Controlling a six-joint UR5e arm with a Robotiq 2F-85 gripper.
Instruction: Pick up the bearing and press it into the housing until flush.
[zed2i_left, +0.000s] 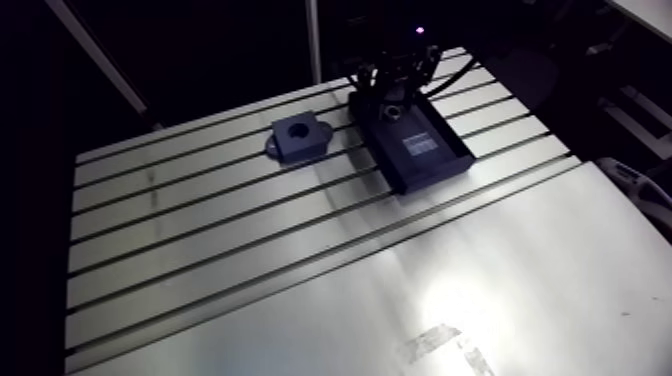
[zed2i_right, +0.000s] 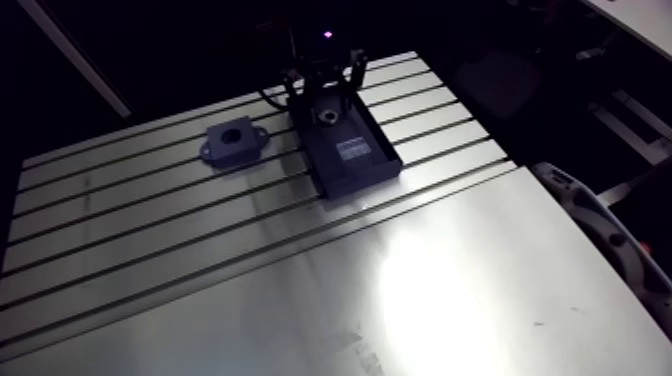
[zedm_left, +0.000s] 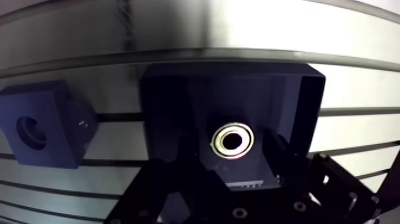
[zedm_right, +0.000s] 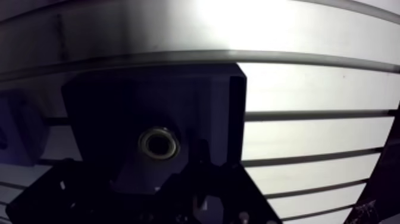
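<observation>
Your slotted aluminium table (zed2i_left: 200, 260) carries a shallow black rectangular tray (zedm_left: 309, 98). The small silver ring bearing (zedm_left: 232, 140) lies inside it, between the two-finger gripper's (zedm_left: 231, 148) spread, empty fingers. If you descend off-centre, a fingertip could strike the tray wall or push the bearing aside. The dark block housing (zed2i_left: 305, 143) waits beside the tray.
</observation>
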